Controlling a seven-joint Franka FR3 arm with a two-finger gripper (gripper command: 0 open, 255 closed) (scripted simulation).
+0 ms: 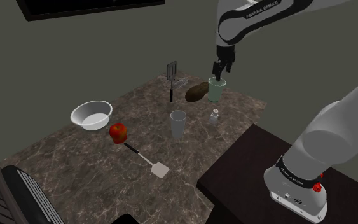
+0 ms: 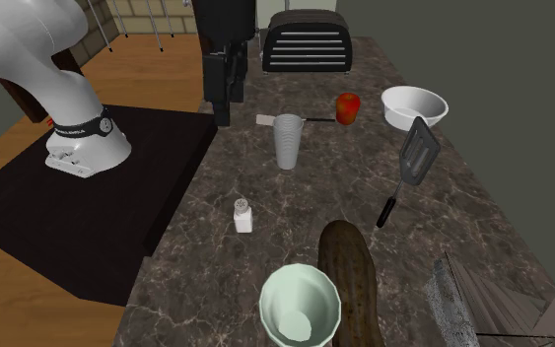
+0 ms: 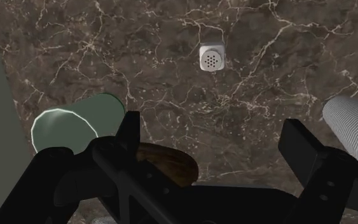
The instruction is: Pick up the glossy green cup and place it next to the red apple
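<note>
The pale green cup (image 1: pixel 215 90) stands upright at the far end of the dark marble table (image 1: pixel 75 159), close beside a brown oblong lump (image 1: pixel 196 93). My gripper (image 1: pixel 220 70) hangs high above the table, well to the side of the cup, open and holding nothing. In the wrist view the gripper (image 3: pixel 217 143) has its fingers wide apart. The cup (image 3: pixel 75 124) lies outside one finger (image 3: pixel 130 137), not between them, and the brown lump (image 3: pixel 165 162) shows below the gap. The red apple (image 1: pixel 117 132) sits near the middle of the table's far edge; the apple (image 2: pixel 348 106) and the cup (image 2: pixel 300 304) are far apart.
A ribbed grey tumbler (image 1: pixel 178 123) and a small white shaker (image 1: pixel 214 117) stand between cup and apple. A white bowl (image 1: pixel 91 115) is beside the apple. A dark spatula (image 1: pixel 171 79) lies near the cup, a pale one (image 1: pixel 151 160) by the apple. A toaster (image 2: pixel 310 44) occupies the near end.
</note>
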